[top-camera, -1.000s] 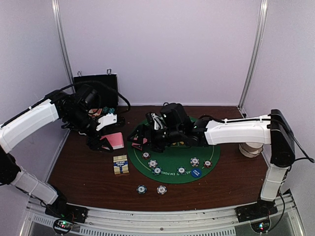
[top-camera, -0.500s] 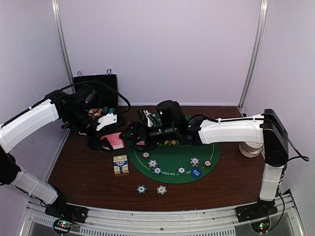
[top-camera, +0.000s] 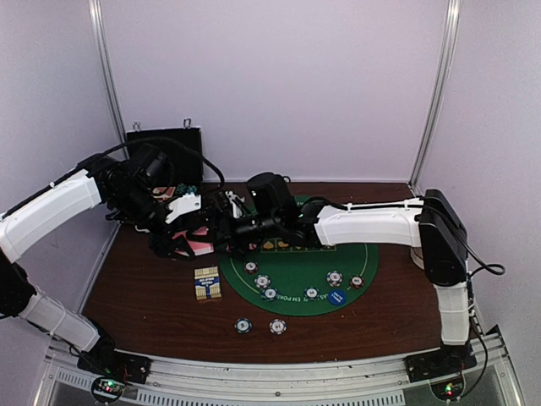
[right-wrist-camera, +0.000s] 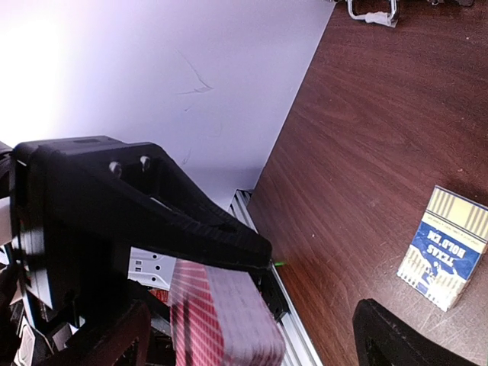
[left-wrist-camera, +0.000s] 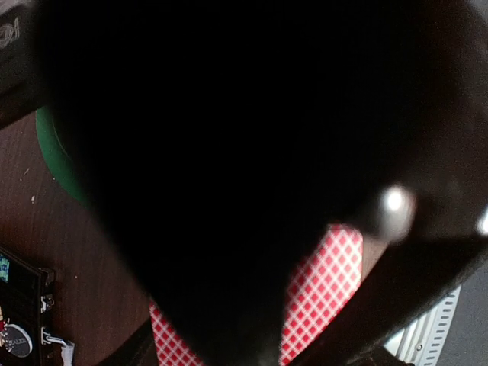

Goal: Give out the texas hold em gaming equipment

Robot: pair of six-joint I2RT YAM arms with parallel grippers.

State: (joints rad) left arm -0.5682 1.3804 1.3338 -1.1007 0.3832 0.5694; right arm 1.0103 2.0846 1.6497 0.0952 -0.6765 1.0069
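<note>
The pink-backed deck [top-camera: 199,244] is gripped left of centre. Striped chips [top-camera: 263,281] and a blue disc [top-camera: 336,298] line the mat's [top-camera: 297,264] near edge; two chips [top-camera: 243,325] lie nearer.

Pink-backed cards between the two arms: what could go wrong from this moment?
1. The right jaws stand open right at the pink-backed cards that the left jaws seem to hold. They may pinch several cards at once or pull the stack loose, and cards could drop.
2. Both jaws crowd one spot: a dark body fills most of the left wrist view, so they may collide.
</note>
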